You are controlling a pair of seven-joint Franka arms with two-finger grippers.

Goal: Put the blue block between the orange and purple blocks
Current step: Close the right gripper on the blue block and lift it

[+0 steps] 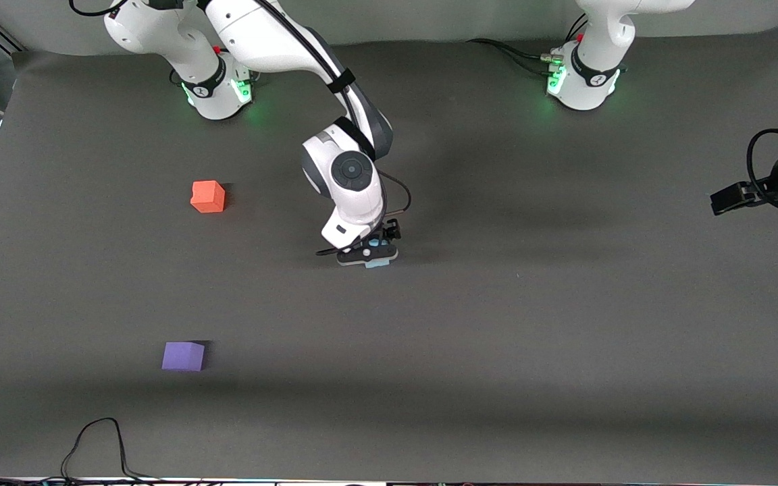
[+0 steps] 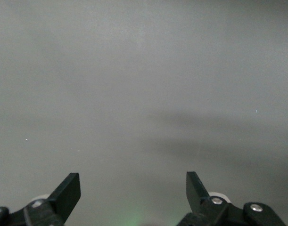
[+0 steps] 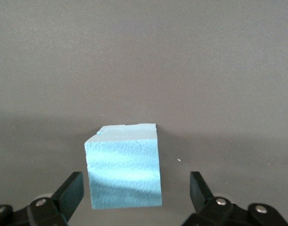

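A: Front view: where's the blue block point(image 1: 377, 263)?

B: Centre frame, under the right gripper point(image 1: 369, 254); left gripper point(image 1: 723, 201) waits at the right edge.

A: Left wrist?

B: Spread fingers, bare mat.

A: Right wrist?

B: Fingers apart, block between, untouched. Looks light, squashy foam: pinch its flat sides gently.

Blue block point(image 1: 377, 264) sits mid-worktop point(image 1: 564, 324) between the right gripper's point(image 1: 370, 255) spread fingers; orange block point(image 1: 207, 196) toward the right arm's end, purple block point(image 1: 183, 356) nearer the camera than it; left gripper point(image 2: 133, 190) waits, open
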